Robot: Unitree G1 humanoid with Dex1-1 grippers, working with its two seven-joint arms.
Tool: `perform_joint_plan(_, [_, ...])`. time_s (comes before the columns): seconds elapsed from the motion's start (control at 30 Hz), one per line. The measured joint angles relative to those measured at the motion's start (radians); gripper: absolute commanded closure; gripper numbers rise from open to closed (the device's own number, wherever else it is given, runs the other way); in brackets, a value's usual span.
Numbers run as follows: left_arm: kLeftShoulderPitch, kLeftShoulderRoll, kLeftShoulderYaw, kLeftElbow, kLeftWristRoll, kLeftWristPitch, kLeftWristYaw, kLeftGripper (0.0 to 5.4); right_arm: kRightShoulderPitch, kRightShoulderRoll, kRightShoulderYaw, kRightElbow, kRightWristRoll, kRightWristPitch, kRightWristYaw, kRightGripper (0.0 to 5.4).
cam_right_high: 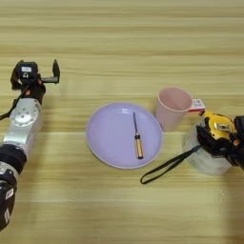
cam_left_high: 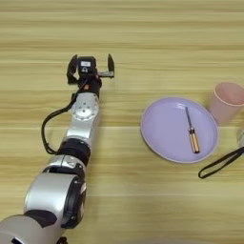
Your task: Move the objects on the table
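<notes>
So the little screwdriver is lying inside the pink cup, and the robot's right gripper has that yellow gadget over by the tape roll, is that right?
Not quite. The screwdriver lies on the lavender plate, not in the pink cup, which stands beside the plate. The right eye view shows this. The rest holds: the right gripper has the yellow gadget over by the tape roll.

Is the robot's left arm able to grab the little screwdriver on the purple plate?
Probably yes. The left gripper is open and holds nothing, and only bare table lies between it and the screwdriver, which lies uncovered on the plate.
</notes>
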Motion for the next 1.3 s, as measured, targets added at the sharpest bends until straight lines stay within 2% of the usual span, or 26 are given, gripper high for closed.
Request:
perform_joint_plan(0.17, [0.0, 0.0, 0.0, 0.0, 0.0, 0.0, 0.0, 0.0, 0.013, -0.006, 0.01, -0.004, -0.008, -0.017, 0.0, 1.04])
perform_joint_plan(0.4, [-0.001, 0.0, 0.0, 0.002, 0.0, 0.0, 0.0, 0.0, 0.08, -0.013, 0.001, -0.073, -0.003, -0.01, -0.001, 1.04])
perform_joint_plan(0.73, [-0.002, 0.0, 0.0, 0.005, 0.0, 0.0, 0.001, 0.0, 0.09, -0.014, 0.005, -0.082, -0.004, -0.011, -0.002, 1.04])
perform_joint_plan(0.77, [-0.002, 0.0, 0.0, 0.005, 0.0, 0.0, 0.001, 0.0, 0.09, -0.014, 0.006, -0.082, -0.005, -0.012, -0.002, 0.75])
perform_joint_plan(0.93, [-0.002, 0.0, 0.0, 0.005, 0.0, 0.0, 0.001, 0.0, 0.096, -0.016, 0.015, -0.076, -0.008, -0.011, -0.001, 0.15])
perform_joint_plan(1.3, [-0.002, 0.0, 0.0, 0.006, 0.0, 0.0, 0.001, 0.0, 0.096, -0.016, 0.013, -0.07, -0.001, -0.011, -0.001, 0.04])
